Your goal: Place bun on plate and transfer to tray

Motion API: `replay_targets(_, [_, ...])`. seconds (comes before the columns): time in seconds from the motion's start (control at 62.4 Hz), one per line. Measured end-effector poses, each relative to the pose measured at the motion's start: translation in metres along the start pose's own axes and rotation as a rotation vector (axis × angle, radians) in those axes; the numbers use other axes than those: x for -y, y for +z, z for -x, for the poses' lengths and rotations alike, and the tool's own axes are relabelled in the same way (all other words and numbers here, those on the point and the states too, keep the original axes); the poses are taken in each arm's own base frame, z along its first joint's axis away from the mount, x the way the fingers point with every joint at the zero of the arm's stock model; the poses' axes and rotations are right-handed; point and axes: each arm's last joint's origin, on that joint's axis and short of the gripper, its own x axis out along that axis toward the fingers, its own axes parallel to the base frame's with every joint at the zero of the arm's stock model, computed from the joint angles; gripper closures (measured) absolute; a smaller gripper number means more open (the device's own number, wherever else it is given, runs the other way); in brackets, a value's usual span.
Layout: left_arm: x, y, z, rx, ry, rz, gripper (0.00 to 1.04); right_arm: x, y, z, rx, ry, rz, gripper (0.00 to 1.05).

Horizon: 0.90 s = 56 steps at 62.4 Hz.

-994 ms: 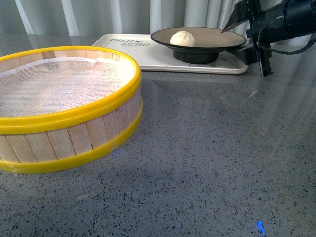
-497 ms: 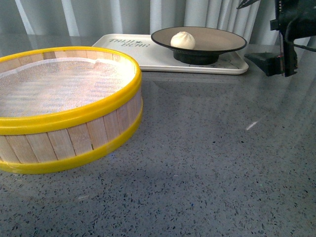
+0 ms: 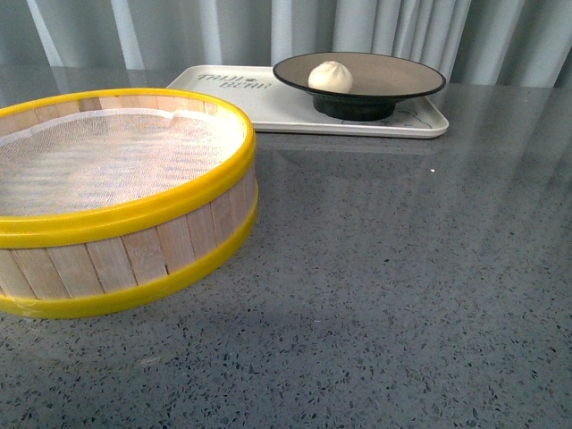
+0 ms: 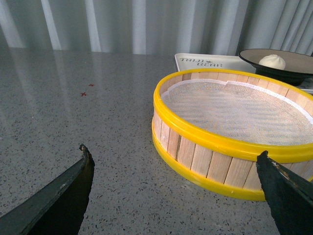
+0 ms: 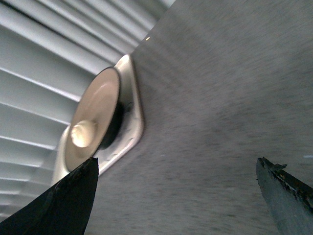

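One risk: the plate (image 3: 359,76) stands near the tray's (image 3: 268,98) right end; a knock from an arm could tip it off.
Plate: holds the bun (image 3: 330,76), and stands on the tray.
Steamer (image 3: 116,192): only a white cloth, apparently.
Left pincer (image 4: 176,188): apart, holding nothing.
Right pincer (image 5: 178,196): apart, holding nothing, view blurred.

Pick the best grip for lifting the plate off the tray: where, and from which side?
Judging by shape, grip the plate's thin black rim on its right edge, coming in from the right. That rim overhangs the narrow foot, leaving room beneath for a finger above the tray, and the bun sits left of centre.
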Motion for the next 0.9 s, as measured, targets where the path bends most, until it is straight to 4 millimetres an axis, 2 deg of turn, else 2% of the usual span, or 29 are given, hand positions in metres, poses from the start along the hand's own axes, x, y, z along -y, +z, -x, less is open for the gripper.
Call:
replay_targets(0.096, [0.000, 0.000, 0.000, 0.000, 0.000, 0.000, 0.07, 0.024, 0.002, 0.033, 0.097, -0.047, 0.135, 0.09])
replay_targets(0.209, [0.000, 0.000, 0.000, 0.000, 0.000, 0.000, 0.07, 0.054, -0.008, 0.068, 0.194, -0.124, 0.311, 0.09])
replay_targets(0.241, [0.000, 0.000, 0.000, 0.000, 0.000, 0.000, 0.07, 0.060, -0.011, 0.073, 0.210, -0.086, 0.393, 0.13])
replay_targets(0.305, [0.000, 0.000, 0.000, 0.000, 0.002, 0.000, 0.07, 0.070, -0.031, 0.093, 0.279, 0.020, 0.647, 0.29])
replay_targets(0.353, [0.000, 0.000, 0.000, 0.000, -0.001, 0.000, 0.07, 0.070, -0.041, 0.100, 0.283, 0.034, 0.705, 0.36])
replay_targets(0.417, [0.000, 0.000, 0.000, 0.000, 0.000, 0.000, 0.07, 0.069, -0.059, 0.111, 0.281, 0.020, 0.754, 0.51])
replay_targets(0.593, [0.000, 0.000, 0.000, 0.000, 0.002, 0.000, 0.07, 0.057, -0.086, 0.122, 0.304, 0.000, 0.801, 0.81])
replay_targets(0.722, [0.000, 0.000, 0.000, 0.000, 0.001, 0.000, 0.07, 0.045, -0.095, 0.125, 0.322, 0.025, 0.823, 1.02])
replay_targets(0.898, [0.000, 0.000, 0.000, 0.000, 0.001, 0.000, 0.07, 0.039, -0.102, 0.128, 0.326, 0.028, 0.831, 1.03])
